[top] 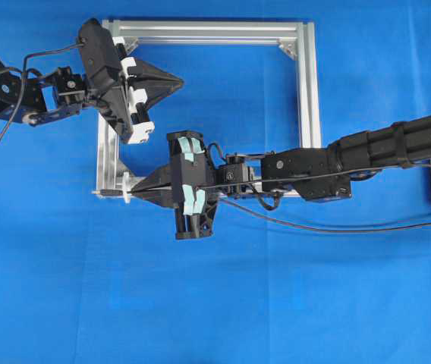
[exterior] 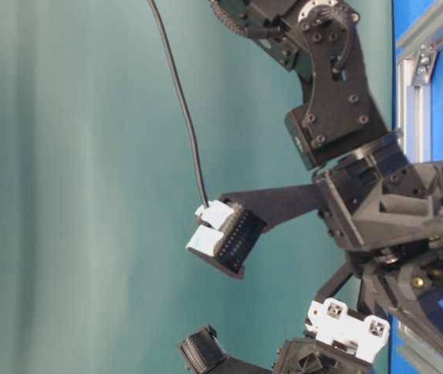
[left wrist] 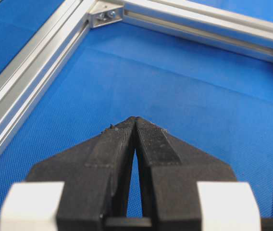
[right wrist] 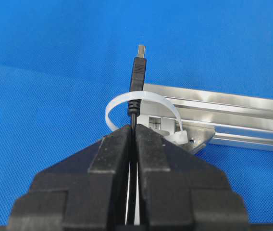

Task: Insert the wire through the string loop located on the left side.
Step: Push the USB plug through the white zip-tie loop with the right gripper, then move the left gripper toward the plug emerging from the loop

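Right gripper [right wrist: 134, 132], pinching the thin black wire [right wrist: 137, 72] whose plug pokes through the white string loop [right wrist: 143, 100], should next hold still.

A bright blue cloth covers the surface [top: 291, 303] edge to edge — evenly lit; a plain teal backdrop [exterior: 65, 195] fills the table-level view's left.

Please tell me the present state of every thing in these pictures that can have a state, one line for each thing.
left hand: shut, empty, hovering inside the frame.
right hand: shut on the wire.
wire: gripped just behind its plug; the plug already pokes through the string loop.
string loop: open, standing up from the frame corner, around the wire.
aluminium frame: flat on the blue cloth.
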`<state>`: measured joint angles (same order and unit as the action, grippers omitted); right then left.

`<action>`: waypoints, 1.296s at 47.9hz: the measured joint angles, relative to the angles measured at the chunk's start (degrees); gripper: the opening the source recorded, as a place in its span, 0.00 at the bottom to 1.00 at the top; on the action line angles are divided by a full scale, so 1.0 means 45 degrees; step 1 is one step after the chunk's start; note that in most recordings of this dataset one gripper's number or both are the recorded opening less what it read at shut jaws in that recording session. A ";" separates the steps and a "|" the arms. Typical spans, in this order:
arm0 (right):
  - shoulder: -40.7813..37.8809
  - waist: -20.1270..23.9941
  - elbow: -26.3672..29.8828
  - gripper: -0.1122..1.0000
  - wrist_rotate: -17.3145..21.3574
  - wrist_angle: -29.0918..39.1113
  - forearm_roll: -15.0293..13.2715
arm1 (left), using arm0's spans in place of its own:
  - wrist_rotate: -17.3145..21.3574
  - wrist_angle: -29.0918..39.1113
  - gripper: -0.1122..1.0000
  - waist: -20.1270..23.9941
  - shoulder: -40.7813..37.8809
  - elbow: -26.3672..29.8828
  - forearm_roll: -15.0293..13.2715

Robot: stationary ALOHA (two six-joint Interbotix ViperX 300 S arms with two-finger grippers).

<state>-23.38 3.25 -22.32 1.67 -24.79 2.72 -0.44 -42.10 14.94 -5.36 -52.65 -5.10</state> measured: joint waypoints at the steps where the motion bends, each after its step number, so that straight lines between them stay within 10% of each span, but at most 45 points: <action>1: 0.0000 0.0000 0.0000 0.11 0.0000 0.0000 -0.0020 | 0.0000 0.0000 0.10 -0.0020 0.0000 0.0000 0.0000; 43: 0.0000 0.0000 0.0000 0.11 0.0000 0.0020 0.0000 | 0.0000 0.0000 0.10 -0.0020 0.4336 -0.4766 0.0020; 62: 0.0000 0.0000 0.0000 0.11 0.0000 0.0020 0.0000 | 0.0000 0.0723 0.10 -0.0117 0.4824 -0.5039 0.0098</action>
<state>-23.38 3.25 -22.32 1.67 -24.70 2.72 -0.44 -38.85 14.41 16.35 -75.32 -4.66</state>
